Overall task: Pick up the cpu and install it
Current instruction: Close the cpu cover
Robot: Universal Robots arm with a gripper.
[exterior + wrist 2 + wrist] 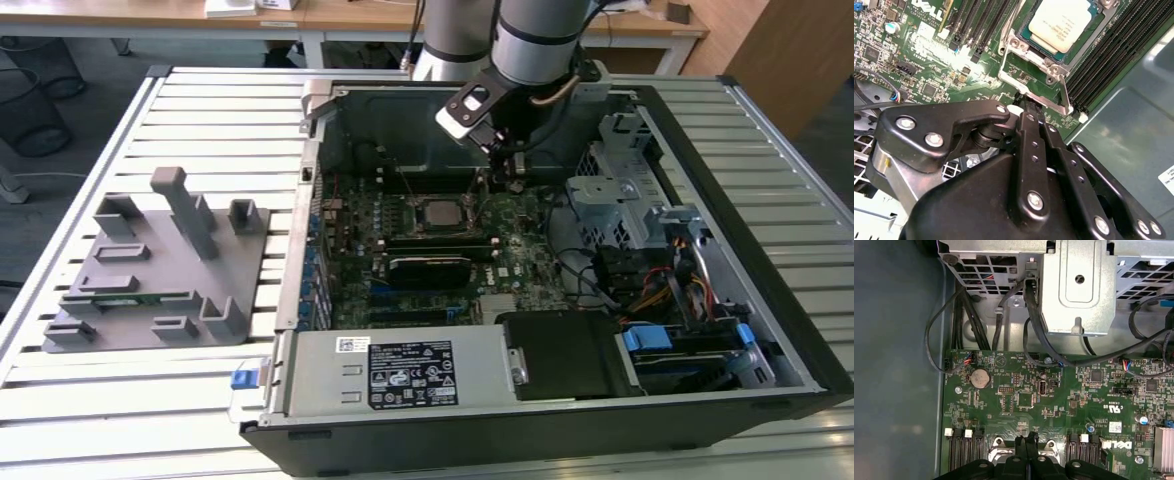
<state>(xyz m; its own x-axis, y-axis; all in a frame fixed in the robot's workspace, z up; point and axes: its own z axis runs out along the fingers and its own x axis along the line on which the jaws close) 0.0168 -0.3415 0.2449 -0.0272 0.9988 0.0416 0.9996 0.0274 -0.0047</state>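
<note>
The cpu (438,211), a flat square chip with a dull silver top, lies in the socket on the green motherboard (514,250) inside the open computer case. In the second wrist view the cpu (1059,22) sits within the metal socket frame (1054,87). My gripper (511,178) hangs low over the board, just to the exterior view's right of the socket. Its black fingers are shut together with nothing visible between them. The gripper's tips (1026,106) sit at the edge of the socket frame. In the first wrist view the gripper (1028,440) points at the frame's end.
A grey fixture (154,265) holding a green memory stick stands on the slatted table at the exterior view's left. Inside the case are a silver drive cage (614,190), black cables (1029,315), a power supply (400,375) and black memory slots (1104,60).
</note>
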